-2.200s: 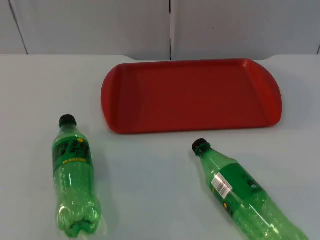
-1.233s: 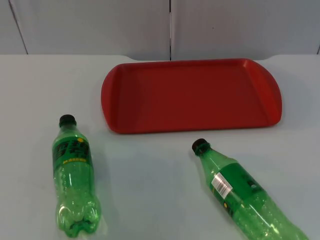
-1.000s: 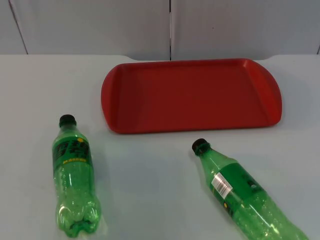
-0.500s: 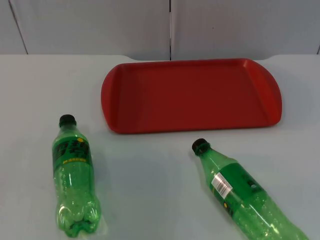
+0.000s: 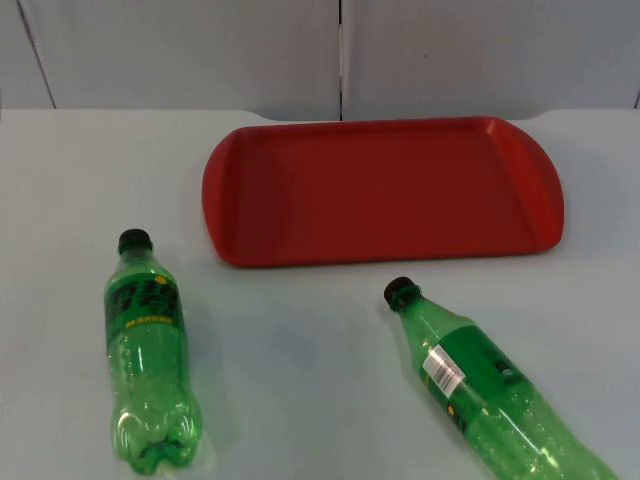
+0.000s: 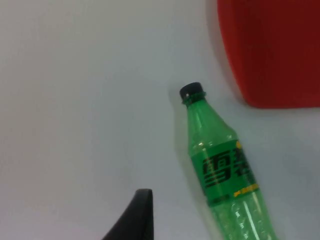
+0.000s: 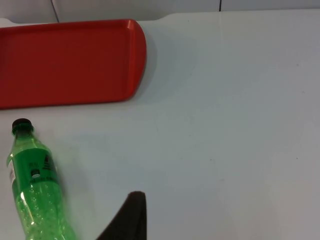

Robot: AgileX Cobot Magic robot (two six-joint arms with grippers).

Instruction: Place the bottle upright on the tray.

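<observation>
Two green bottles lie flat on the white table: left bottle [image 5: 148, 355] and right bottle [image 5: 488, 392], black-capped, off the red tray [image 5: 380, 190]. Gripper jaws: can't tell.

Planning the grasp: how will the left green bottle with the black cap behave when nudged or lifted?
The left bottle lies on its round side on the table, so it probably rolls sideways. Its smooth clear plastic looks slippery and may flex.
</observation>
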